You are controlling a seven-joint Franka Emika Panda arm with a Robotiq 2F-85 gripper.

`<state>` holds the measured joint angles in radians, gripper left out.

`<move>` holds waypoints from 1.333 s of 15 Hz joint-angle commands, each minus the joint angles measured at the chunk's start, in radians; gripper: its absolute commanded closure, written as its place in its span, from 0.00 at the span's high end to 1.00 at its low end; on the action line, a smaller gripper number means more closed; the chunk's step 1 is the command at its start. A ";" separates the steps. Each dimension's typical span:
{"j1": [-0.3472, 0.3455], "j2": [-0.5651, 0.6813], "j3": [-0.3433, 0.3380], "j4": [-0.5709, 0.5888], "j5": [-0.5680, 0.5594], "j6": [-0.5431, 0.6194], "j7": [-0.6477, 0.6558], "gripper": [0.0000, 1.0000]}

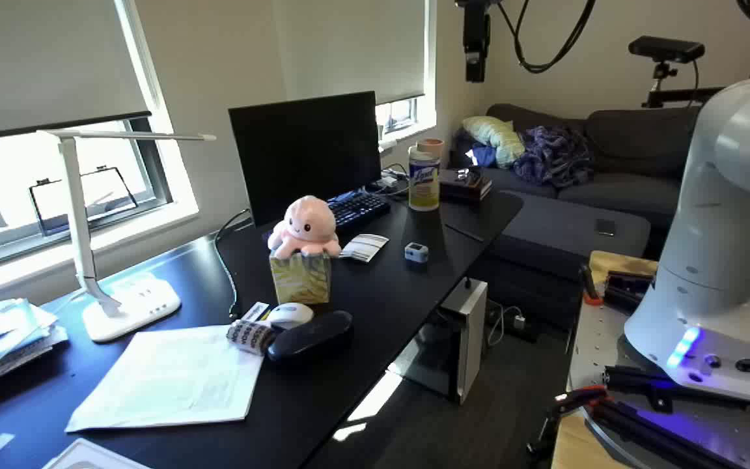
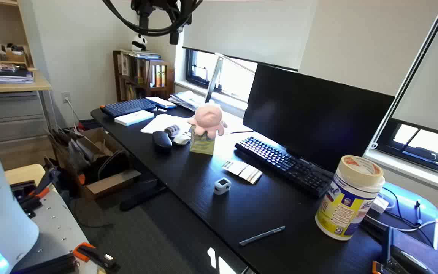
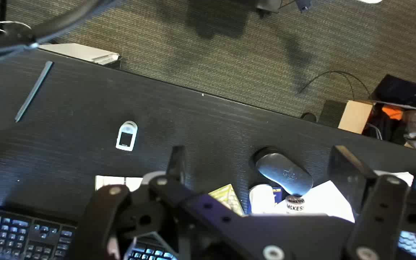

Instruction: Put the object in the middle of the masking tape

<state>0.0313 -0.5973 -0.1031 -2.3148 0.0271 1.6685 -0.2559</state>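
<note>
The masking tape, a tan roll, lies flat on top of the white and yellow wipes canister; it also shows in an exterior view. It is out of the wrist view. Which thing the task calls the object is not clear. A small white device with a dark screen lies on the black desk, also seen in an exterior view and the wrist view. My gripper is open and empty, high above the desk, partly seen at the top of both exterior views.
A pink plush toy sits on a tissue box. The wipes canister, monitor, keyboard, pen, striped card, dark glasses case, mouse and lamp stand or lie on the desk.
</note>
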 commanded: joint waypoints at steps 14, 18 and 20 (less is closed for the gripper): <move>-0.080 0.424 -0.071 0.031 -0.013 0.383 0.018 1.00; -0.115 0.619 -0.078 0.054 0.004 0.526 0.011 1.00; -0.131 0.705 -0.074 0.067 0.014 0.587 -0.002 1.00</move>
<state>-0.0708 -0.0227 -0.1895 -2.2999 0.0285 2.1905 -0.2538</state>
